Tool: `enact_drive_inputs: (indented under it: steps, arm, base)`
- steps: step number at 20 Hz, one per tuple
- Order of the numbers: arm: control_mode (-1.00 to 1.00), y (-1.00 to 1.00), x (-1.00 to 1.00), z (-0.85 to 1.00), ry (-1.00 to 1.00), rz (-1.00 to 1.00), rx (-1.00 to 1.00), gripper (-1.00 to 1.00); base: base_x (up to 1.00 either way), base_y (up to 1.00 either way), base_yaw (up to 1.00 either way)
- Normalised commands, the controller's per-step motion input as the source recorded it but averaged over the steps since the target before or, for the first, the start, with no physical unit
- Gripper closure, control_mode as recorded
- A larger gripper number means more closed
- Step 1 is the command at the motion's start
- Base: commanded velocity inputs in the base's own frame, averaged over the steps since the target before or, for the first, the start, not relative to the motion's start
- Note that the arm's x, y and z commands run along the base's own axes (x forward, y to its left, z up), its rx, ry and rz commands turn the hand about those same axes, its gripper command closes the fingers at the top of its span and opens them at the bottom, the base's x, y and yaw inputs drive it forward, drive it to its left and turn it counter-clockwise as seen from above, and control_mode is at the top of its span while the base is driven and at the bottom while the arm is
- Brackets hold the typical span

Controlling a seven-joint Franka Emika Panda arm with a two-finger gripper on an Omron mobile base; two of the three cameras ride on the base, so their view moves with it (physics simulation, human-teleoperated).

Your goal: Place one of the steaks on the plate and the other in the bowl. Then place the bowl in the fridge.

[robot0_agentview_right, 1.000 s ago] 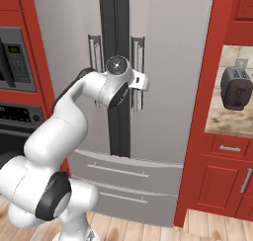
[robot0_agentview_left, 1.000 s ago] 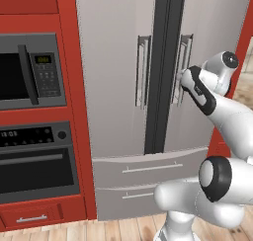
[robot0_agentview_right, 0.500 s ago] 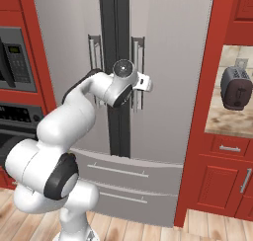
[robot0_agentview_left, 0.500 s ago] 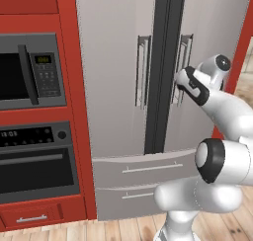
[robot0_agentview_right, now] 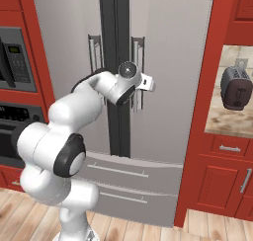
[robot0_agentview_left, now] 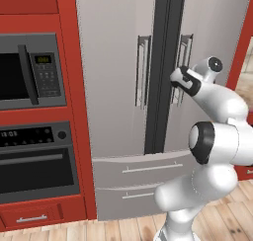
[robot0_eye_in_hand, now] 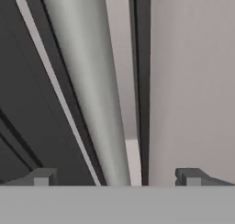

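Risk is lying in a glancing grip: hand (robot0_eye_in_hand: 114, 177), fingers spread and holding nothing, is straddling the fridge (robot0_agentview_left: 118, 62) right-door handle (robot0_eye_in_hand: 94, 94), seemingly off-centre toward seven o'clock, so closing could slip.

Fridge (robot0_agentview_left: 113, 72): tall grey steel, doors shut, two vertical bar handles, lower drawers closed.

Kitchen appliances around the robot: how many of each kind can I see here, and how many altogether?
Fridge: 1
Microwave: 1
Oven: 1
Toaster: 1
Total: 4
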Motion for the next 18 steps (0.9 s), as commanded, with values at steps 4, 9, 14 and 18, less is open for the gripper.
enact_drive_inputs:
  steps: [4,9,14,18]
  arm:
    - [-1.00,-0.11,0.45,-0.13,0.00,0.00,0.00,-1.00]
    - [-1.00,-0.06,0.44,-0.16,0.00,0.00,0.00,-1.00]
    - [-1.00,-0.01,0.48,-0.17,0.00,0.00,0.00,-1.00]
    - [-1.00,0.00,0.59,-0.20,0.00,0.00,0.00,1.00]
  base:
    - [0.00,0.00,0.00]
    - [0.00,0.00,0.00]
    - [0.00,0.00,0.00]
    - [0.00,0.00,0.00]
